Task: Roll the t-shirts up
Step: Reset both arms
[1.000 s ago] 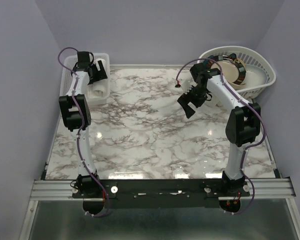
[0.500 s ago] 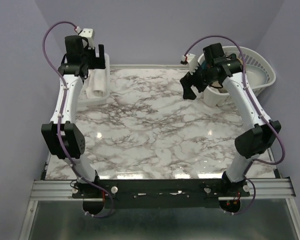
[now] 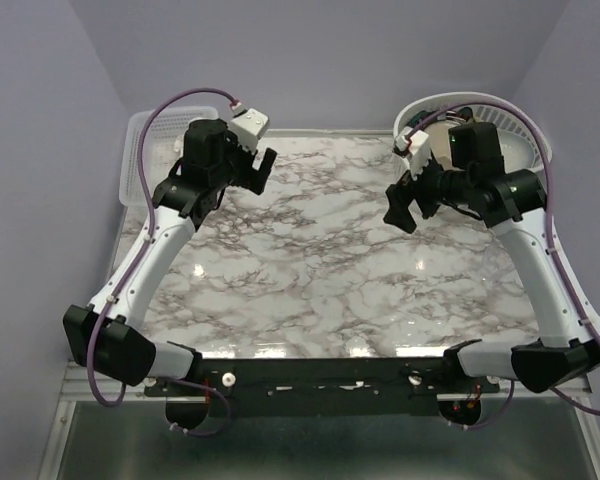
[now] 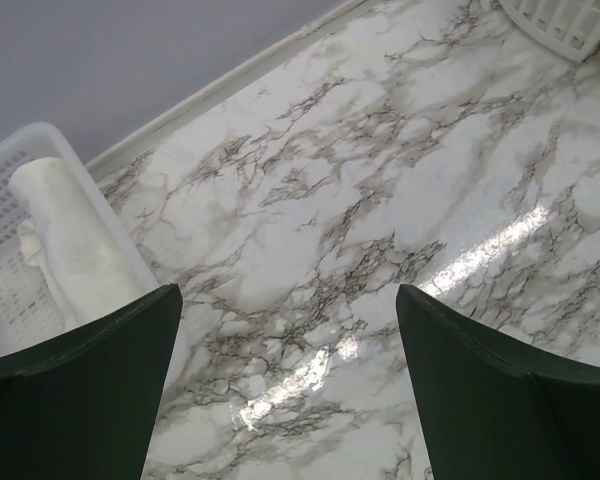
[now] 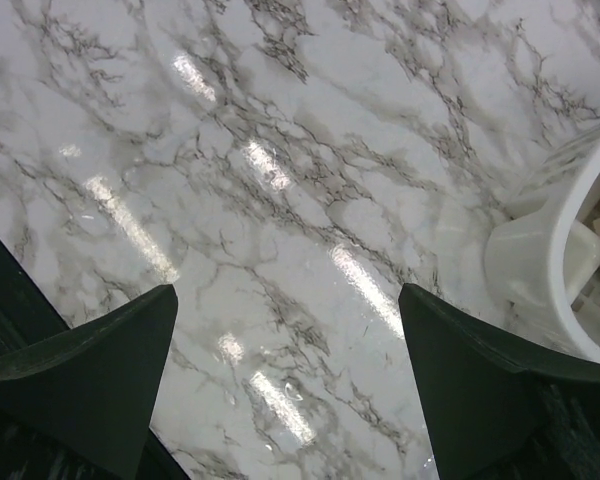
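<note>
Both arms pulled back from baskets, now over marble surface (image 3: 310,270). Left claw (image 3: 261,167) and right claw (image 3: 404,205) both spread wide, holding nothing. Rolled t-shirt (image 4: 65,240) lies in rectangular mesh basket (image 4: 2,175), far left. Round basket (image 3: 525,122) contents unclear. Looks like roll stowed, next shirt due.

Robotics lab cell. Plain lavender panels (image 3: 310,60) close in a marble-print table (image 3: 310,280) on three sides; two white cabled robot arms (image 3: 150,250) mount at its near edge.
</note>
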